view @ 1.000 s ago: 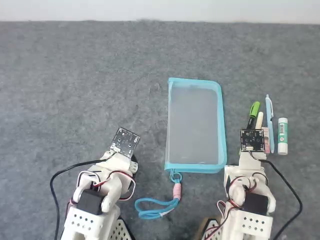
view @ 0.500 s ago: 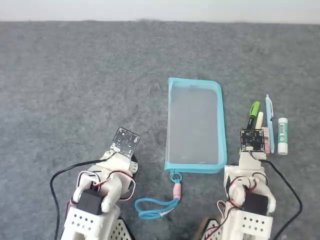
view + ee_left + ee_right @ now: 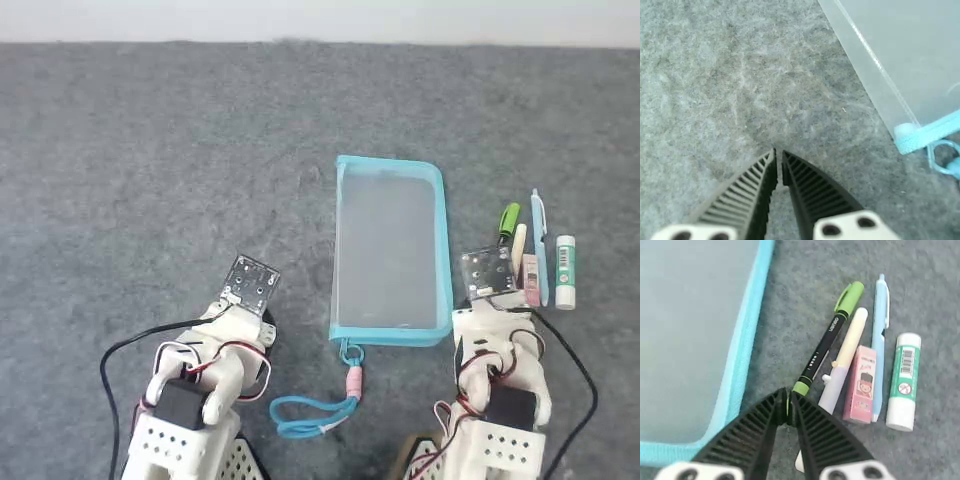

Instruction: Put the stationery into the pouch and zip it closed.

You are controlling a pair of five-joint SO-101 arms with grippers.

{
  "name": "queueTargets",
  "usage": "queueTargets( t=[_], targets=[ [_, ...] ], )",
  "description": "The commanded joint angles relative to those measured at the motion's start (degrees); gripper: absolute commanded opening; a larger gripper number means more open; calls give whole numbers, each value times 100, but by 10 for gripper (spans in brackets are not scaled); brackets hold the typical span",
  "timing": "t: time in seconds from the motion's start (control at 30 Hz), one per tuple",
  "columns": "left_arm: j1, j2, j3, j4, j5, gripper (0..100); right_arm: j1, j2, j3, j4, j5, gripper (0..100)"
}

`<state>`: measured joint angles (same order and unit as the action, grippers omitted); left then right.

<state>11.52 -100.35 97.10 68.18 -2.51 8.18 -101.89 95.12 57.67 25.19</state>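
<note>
A clear pouch (image 3: 390,250) with a teal zipper border lies flat in the middle of the grey table; its teal wrist strap (image 3: 312,412) trails off its near end. Right of it lie a green-and-black pen (image 3: 825,337), a pale marker (image 3: 844,354), a pink eraser (image 3: 860,384), a light-blue pen (image 3: 879,330) and a green-and-white glue stick (image 3: 903,380). My right gripper (image 3: 789,401) is shut and hovers just short of the green pen's near end. My left gripper (image 3: 779,156) is shut over bare carpet, left of the pouch's near corner (image 3: 907,137).
Grey felt (image 3: 150,150) covers the whole table, with open room at the left and the far side. Both arm bases (image 3: 190,420) stand at the near edge, with black cables (image 3: 110,370) looping beside them.
The right arm has swung slightly left, toward the pouch's edge. The left arm, the pouch and the stationery have stayed still.
</note>
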Motion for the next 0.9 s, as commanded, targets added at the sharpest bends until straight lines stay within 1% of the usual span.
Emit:
queueTargets(
  t=[0.0, 0.13, 0.2, 0.3, 0.43, 0.53, 0.63, 0.77, 0.87],
  targets=[
    [9, 79, -31, -149, -44, 17, -356, 22, -607, 303, 378, 6],
    [0, 79, -31, -149, -53, 17, -453, 127, -1319, 470, 422, 12],
    [0, 79, -31, -149, -53, 17, -453, 541, -1723, 479, 422, 43],
    [0, 79, -31, -149, -53, 17, -470, 1754, -2470, 488, 387, 69],
    [0, 79, -31, -149, -53, 17, -602, 3837, -3534, 725, 369, 69],
    [0, 79, -31, -149, -53, 17, -980, 5182, -4211, 1059, 369, 74],
    [0, 79, -31, -149, -53, 17, -1543, 6026, -4756, 1640, 360, 74],
    [0, 79, -31, -149, -53, 17, -2308, 6141, -5073, 2545, 404, 74],
    [0, 79, -31, -149, -53, 17, -2624, 5798, -5055, 2967, 659, 74]
  ],
)
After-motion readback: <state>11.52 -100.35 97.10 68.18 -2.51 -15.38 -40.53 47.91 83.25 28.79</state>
